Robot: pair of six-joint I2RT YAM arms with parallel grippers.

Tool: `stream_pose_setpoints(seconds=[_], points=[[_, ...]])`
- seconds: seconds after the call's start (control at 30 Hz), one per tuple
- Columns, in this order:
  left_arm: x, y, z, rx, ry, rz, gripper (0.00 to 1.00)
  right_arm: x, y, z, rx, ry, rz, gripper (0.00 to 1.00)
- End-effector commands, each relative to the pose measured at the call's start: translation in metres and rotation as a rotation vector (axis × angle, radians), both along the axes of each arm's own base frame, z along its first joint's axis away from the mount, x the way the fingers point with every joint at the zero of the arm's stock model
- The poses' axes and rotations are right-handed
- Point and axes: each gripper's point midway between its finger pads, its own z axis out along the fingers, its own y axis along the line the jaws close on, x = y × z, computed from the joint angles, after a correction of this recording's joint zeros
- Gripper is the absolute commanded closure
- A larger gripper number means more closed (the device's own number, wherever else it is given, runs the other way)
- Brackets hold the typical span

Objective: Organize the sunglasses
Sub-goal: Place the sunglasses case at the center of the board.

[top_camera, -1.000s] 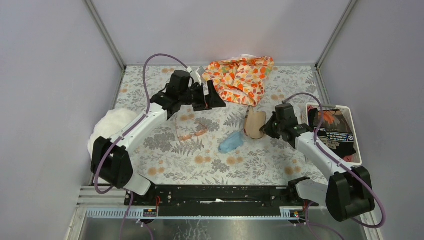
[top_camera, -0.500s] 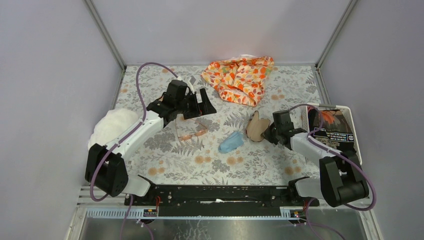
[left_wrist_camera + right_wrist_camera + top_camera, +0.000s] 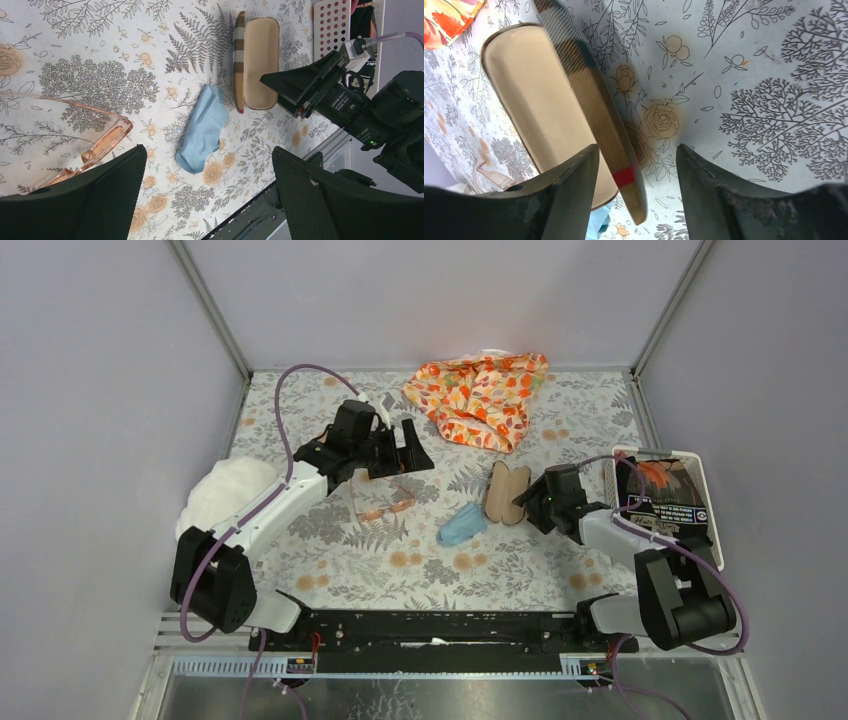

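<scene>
The sunglasses, with a thin orange-pink frame, lie on the floral table left of centre. In the left wrist view the sunglasses sit at the left, partly behind one finger. My left gripper hovers just beyond them, wide open and holding nothing; the left gripper looks down over the blue cloth. The plaid case lies open, its beige inside up. My right gripper is open, and the case's plaid lid passes loosely between its fingers. The right gripper is at the case's near right end.
An orange floral fabric lies at the back. A white fluffy bundle sits at the left edge. A white tray with a dark packet stands at the right. The blue cloth lies between the sunglasses and the case.
My right gripper has opened and let go of the case lid, and the case now lies flat and open. The left arm came down toward the sunglasses, then held still.
</scene>
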Motion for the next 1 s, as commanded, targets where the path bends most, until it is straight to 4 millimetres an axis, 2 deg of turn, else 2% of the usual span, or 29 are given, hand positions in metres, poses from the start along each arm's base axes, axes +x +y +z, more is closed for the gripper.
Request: stream_pose_setpoints(seconds=[0.0,0.1,0.2,0.37,0.5,0.57,0.67,0.73,0.83,0.9,0.97], points=[[-0.008,-0.003,-0.010,0.018,0.016,-0.042,0.01,-0.010,-0.011,0.005,-0.074,-0.001,0.015,0.33],[-0.009,-0.003,-0.011,0.020,0.016,-0.049,0.01,-0.010,-0.015,0.012,-0.114,-0.018,0.046,0.32],[-0.010,-0.004,-0.012,0.021,0.018,-0.054,0.01,-0.010,-0.016,0.017,-0.141,-0.028,0.086,0.35],[-0.012,-0.009,-0.015,0.013,0.026,-0.069,0.01,0.010,-0.005,0.025,-0.180,-0.048,0.216,0.44],[-0.014,-0.013,-0.015,0.006,0.030,-0.082,0.01,0.030,-0.003,0.024,-0.240,-0.023,0.273,0.57],[-0.016,-0.014,-0.014,0.002,0.030,-0.089,0.01,0.038,-0.004,0.022,-0.269,-0.003,0.296,0.66],[-0.019,-0.016,-0.015,-0.001,0.036,-0.099,0.01,0.045,-0.006,0.021,-0.305,0.017,0.310,0.85],[-0.020,-0.017,-0.015,-0.003,0.037,-0.102,0.01,0.046,-0.007,0.025,-0.312,0.012,0.309,0.92],[-0.021,-0.018,-0.016,-0.003,0.042,-0.100,0.01,0.041,-0.019,0.030,-0.338,0.013,0.244,1.00],[-0.023,-0.019,-0.015,-0.011,0.048,-0.106,0.01,0.035,-0.040,0.037,-0.391,0.017,0.115,1.00],[-0.024,-0.020,-0.012,-0.018,0.047,-0.111,0.01,0.020,-0.058,0.035,-0.402,0.046,-0.027,1.00]])
